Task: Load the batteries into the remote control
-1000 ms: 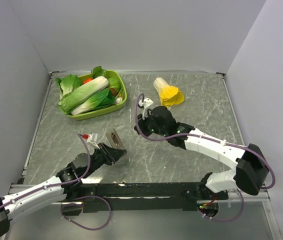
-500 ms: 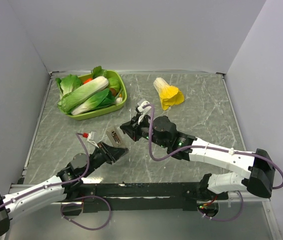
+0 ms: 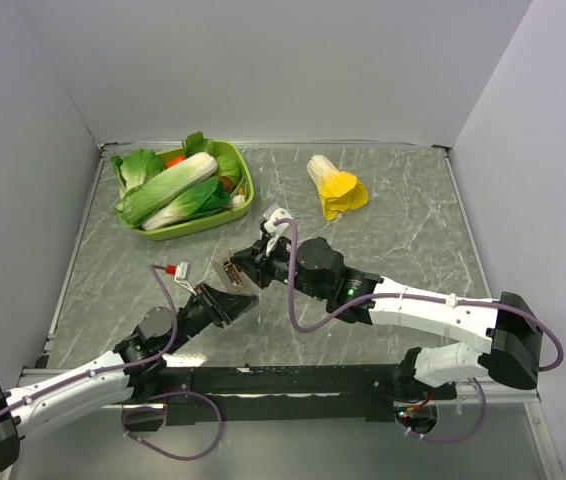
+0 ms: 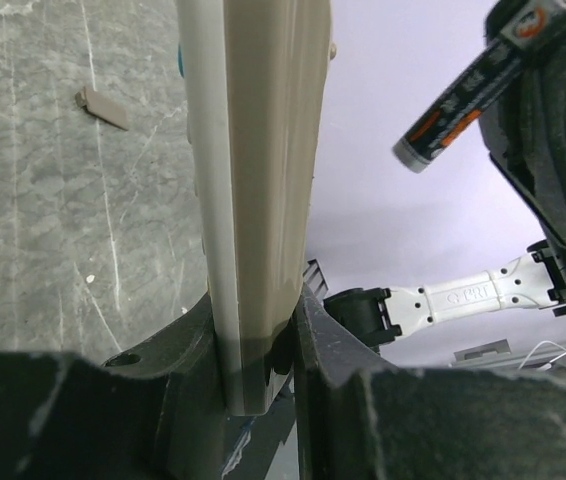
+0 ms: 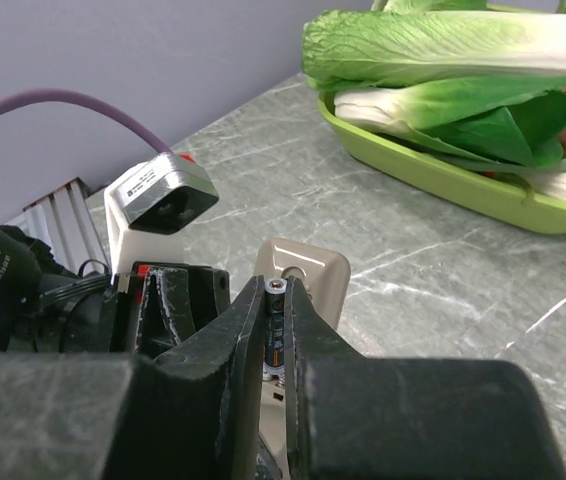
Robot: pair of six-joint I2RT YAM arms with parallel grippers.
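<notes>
Your L gripper (image 4: 258, 350) is clamped on the remote control (image 4: 263, 150) at its lower end, w/ a finger tight against each broad side. The remote stands up off the table (image 3: 413, 230), tilted, w/ its narrow side edge showing in the L wrist view.

Your R gripper (image 5: 278, 325) is pinched on one battery (image 5: 275, 330). It's held lengthwise btwn the fingers, w/ the metal tip poking out toward the remote. In the L wrist view that battery (image 4: 458, 100) hangs just beside the remote's upper part w/ a visible gap, so they're apart, not touching.

From above, the R gripper (image 3: 246, 258) sits right next to the remote (image 3: 231, 275), on the side away from the L gripper (image 3: 228, 300).

- A small flat grey piece (image 4: 101, 107) lies on the table near the remote, on the side opposite the battery.
- The green tray (image 3: 193, 226) of veg sits beyond the remote, well apart from it.
- The yellow toy cabbage (image 3: 335, 187) is farther off, past the R gripper.
</notes>
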